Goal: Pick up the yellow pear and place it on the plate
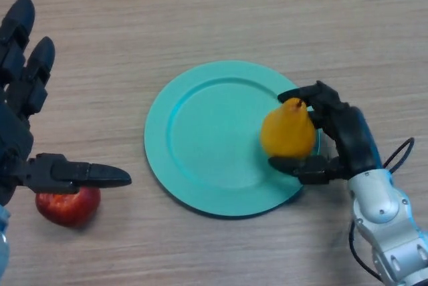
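Note:
The yellow pear (287, 133) sits over the right part of the teal plate (207, 139), near its rim. My right hand (341, 135) comes in from the right and is curled round the pear, fingers at its top and thumb beneath it. I cannot tell whether the pear rests on the plate or hangs just above it. My left hand (27, 125) is at the far left, fingers straight and thumb stretched out to the right, holding nothing.
A red apple (67, 206) lies on the wooden table (221, 12) at the lower left, partly under the left hand's thumb.

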You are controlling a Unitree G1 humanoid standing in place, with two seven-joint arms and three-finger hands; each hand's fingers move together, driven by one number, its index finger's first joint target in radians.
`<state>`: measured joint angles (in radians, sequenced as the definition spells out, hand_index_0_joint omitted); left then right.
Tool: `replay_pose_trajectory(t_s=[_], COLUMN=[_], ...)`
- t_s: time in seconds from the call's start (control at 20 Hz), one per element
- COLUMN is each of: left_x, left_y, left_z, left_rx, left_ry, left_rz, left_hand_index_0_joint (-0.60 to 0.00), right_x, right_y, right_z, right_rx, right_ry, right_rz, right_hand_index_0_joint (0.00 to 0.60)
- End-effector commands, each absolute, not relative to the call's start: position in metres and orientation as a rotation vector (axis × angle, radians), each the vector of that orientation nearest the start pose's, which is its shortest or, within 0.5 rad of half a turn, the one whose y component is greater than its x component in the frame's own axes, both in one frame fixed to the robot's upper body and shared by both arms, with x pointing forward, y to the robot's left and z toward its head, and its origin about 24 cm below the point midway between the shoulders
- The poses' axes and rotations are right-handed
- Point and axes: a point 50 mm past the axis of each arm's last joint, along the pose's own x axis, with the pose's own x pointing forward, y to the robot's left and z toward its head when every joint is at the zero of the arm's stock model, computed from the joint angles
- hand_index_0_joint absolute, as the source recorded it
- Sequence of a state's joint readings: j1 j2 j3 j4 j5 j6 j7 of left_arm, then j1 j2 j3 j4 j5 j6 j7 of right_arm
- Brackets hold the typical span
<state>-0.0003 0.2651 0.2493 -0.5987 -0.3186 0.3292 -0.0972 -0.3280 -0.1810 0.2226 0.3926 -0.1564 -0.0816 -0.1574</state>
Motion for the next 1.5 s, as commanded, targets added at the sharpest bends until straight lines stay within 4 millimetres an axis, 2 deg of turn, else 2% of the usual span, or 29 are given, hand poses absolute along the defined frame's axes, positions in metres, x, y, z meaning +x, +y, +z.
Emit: replay_pose_trajectory(t_s=[0.05, 0.15, 0.2, 0.25, 0.3, 0.45, 0.65, 0.75, 0.9, 1.1, 1.3, 1.5], left_x=[0.212, 0.212, 0.212, 0.212, 0.213, 0.215, 0.218, 0.220, 0.223, 0.227, 0.232, 0.235], left_y=[0.218, 0.219, 0.218, 0.218, 0.218, 0.215, 0.212, 0.211, 0.211, 0.207, 0.205, 0.205], left_z=[0.199, 0.197, 0.197, 0.197, 0.197, 0.198, 0.199, 0.202, 0.200, 0.195, 0.190, 0.185], left_rx=[0.083, 0.085, 0.094, 0.095, 0.098, 0.114, 0.113, 0.097, 0.093, 0.103, 0.121, 0.146], left_ry=[-0.535, -0.532, -0.533, -0.533, -0.531, -0.541, -0.551, -0.565, -0.573, -0.556, -0.530, -0.506], left_rz=[-0.025, -0.019, -0.014, -0.015, -0.016, -0.023, -0.031, -0.039, -0.043, -0.041, -0.038, -0.031], left_hand_index_0_joint=[0.000, 0.000, 0.000, 0.000, 0.000, 0.000, 0.000, 0.000, 0.000, 0.000, 0.000, 0.000], right_x=[0.317, 0.314, 0.314, 0.313, 0.313, 0.308, 0.294, 0.284, 0.263, 0.242, 0.224, 0.222], right_y=[-0.119, -0.118, -0.117, -0.117, -0.117, -0.120, -0.135, -0.150, -0.177, -0.195, -0.196, -0.194], right_z=[0.075, 0.070, 0.069, 0.070, 0.072, 0.087, 0.117, 0.133, 0.150, 0.155, 0.159, 0.161], right_rx=[-0.430, -0.447, -0.464, -0.465, -0.468, -0.429, -0.318, -0.256, -0.294, -0.307, -0.266, -0.272], right_ry=[-0.238, -0.201, -0.217, -0.222, -0.240, -0.295, -0.330, -0.361, -0.447, -0.453, -0.420, -0.403], right_rz=[0.149, 0.181, 0.198, 0.199, 0.199, 0.214, 0.181, 0.143, 0.082, 0.039, 0.057, 0.067], right_hand_index_0_joint=[0.600, 0.600, 0.550, 0.450, 0.299, 0.000, 0.000, 0.000, 0.000, 0.000, 0.000, 0.000])
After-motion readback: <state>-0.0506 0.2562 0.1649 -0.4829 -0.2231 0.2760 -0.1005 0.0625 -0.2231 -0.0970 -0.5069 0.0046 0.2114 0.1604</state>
